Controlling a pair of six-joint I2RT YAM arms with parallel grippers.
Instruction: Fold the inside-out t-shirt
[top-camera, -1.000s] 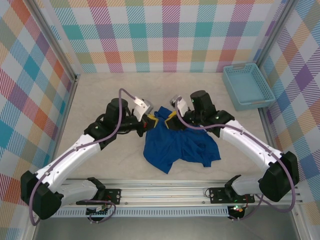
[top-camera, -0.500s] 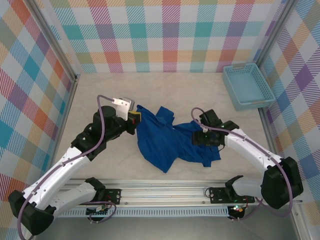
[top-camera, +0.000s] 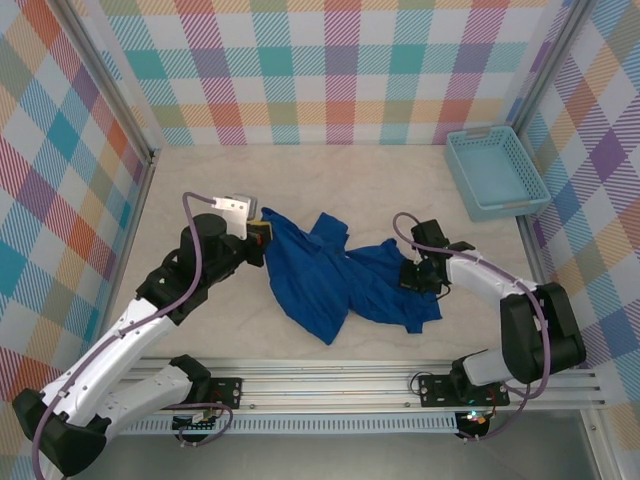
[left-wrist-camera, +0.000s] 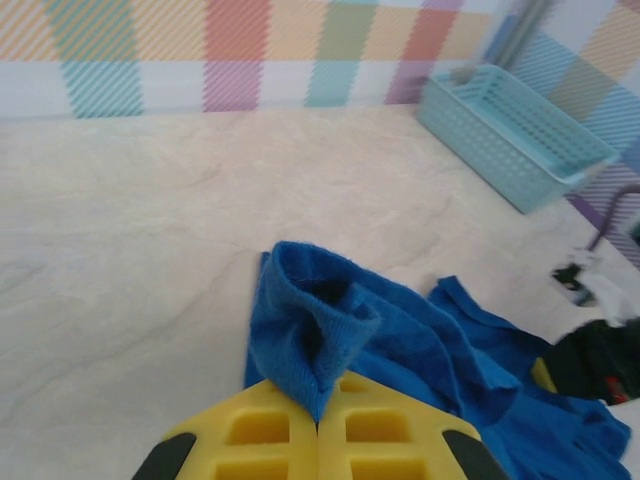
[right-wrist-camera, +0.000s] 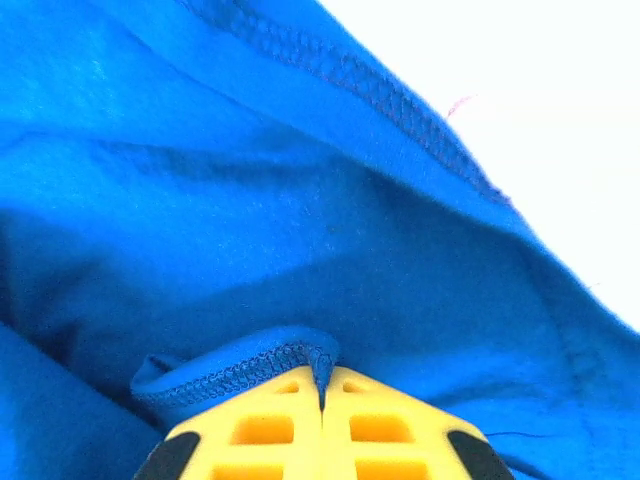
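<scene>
**Both ends held: left gripper (top-camera: 262, 230) and right gripper (top-camera: 415, 278) clenched on the inside-out t-shirt (top-camera: 335, 285)**

From above, we see the royal-blue t-shirt lying crumpled on the table (top-camera: 330, 180), stretched between the two grippers. At its left edge, the left gripper pinches a bunched fold. At its right edge, the right gripper is pressed tight on a stitched hem. A light-blue basket (top-camera: 495, 172) sits at the far right, well apart.
</scene>
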